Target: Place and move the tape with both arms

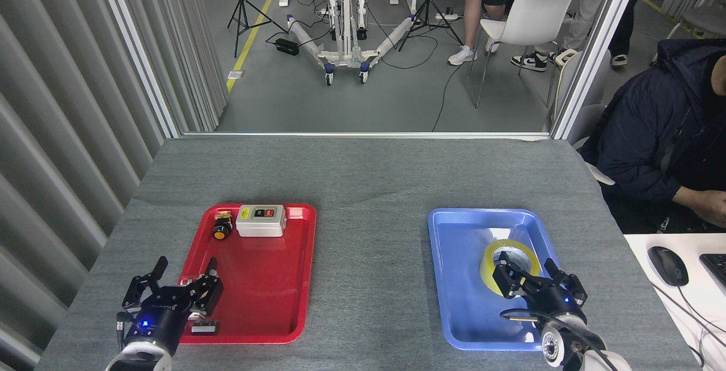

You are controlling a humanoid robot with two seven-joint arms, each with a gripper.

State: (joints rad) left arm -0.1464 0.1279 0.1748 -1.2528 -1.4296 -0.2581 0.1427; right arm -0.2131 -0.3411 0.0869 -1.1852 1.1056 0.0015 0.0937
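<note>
One roll of yellow tape [506, 257] lies in the blue tray [454, 280], in its right half toward the far end, and only its upper arc and pale core show because the right gripper [526, 280] sits in front of it. That gripper's fingers are spread, one at the roll's near-left side and the other off to the right; whether they touch the tape I cannot tell, and nothing looks pinched between them.

There are two trays on the grey table [368, 178]: the blue one on the right and a red tray [266, 297] on the left, well apart, with a wide bare strip of table between them. The red tray holds three things, all near its edges (its middle is bare): a white switch box [261, 220] and a small yellow-and-black button [221, 228] at the far end, and a small dark part [203, 326] at the near-left corner.

The left gripper [182, 280] hangs over the red tray's near-left rim, fingers wide apart, holding nothing.

Beyond the trays the table runs clear to its far edge. A person in a dark jacket [652, 138] sits at the right.
</note>
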